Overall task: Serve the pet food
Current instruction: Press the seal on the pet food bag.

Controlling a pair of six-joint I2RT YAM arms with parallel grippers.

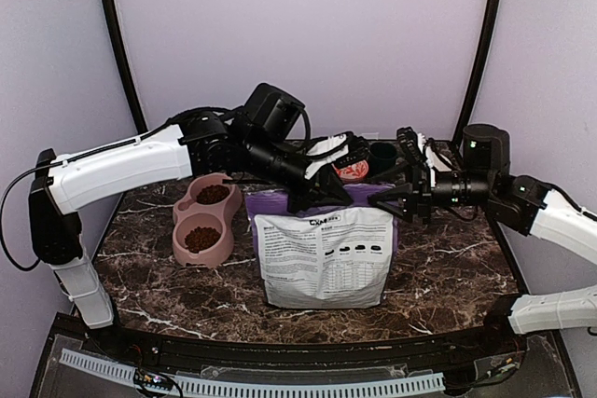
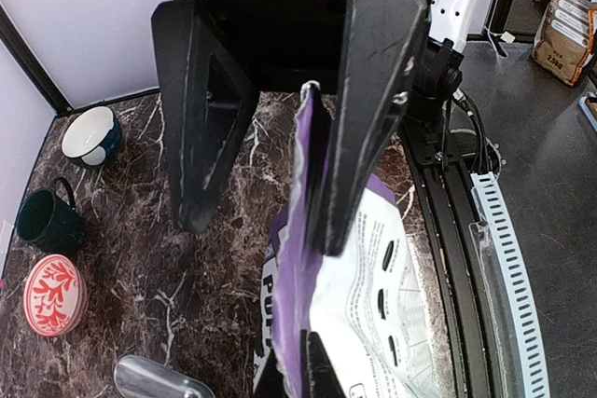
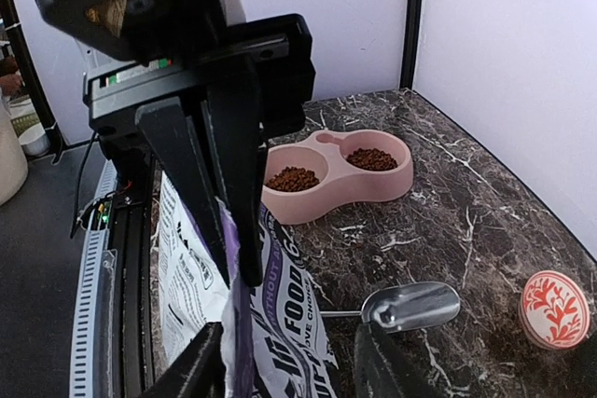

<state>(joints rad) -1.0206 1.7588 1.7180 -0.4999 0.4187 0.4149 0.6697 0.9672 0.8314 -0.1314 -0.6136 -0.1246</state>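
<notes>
Pet food (image 1: 202,239) lies in both cups of the pink double bowl (image 1: 199,215), at nine o'clock from the standing bag (image 1: 322,258). The left gripper (image 3: 238,263) is clamped tight on the bag's purple top edge. The right gripper (image 3: 284,363), at the bag's two o'clock, has its jaws parted astride that edge, holding nothing.

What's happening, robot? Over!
Left gripper shut on top of purple-and-white bag. Right gripper open. Reddish-brown kibble in both halves of pink double bowl.

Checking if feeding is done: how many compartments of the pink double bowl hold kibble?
2. In the pink double bowl, the far kibble heap lies in the rear compartment, the near kibble heap in the front one. Neither is hidden.
</notes>
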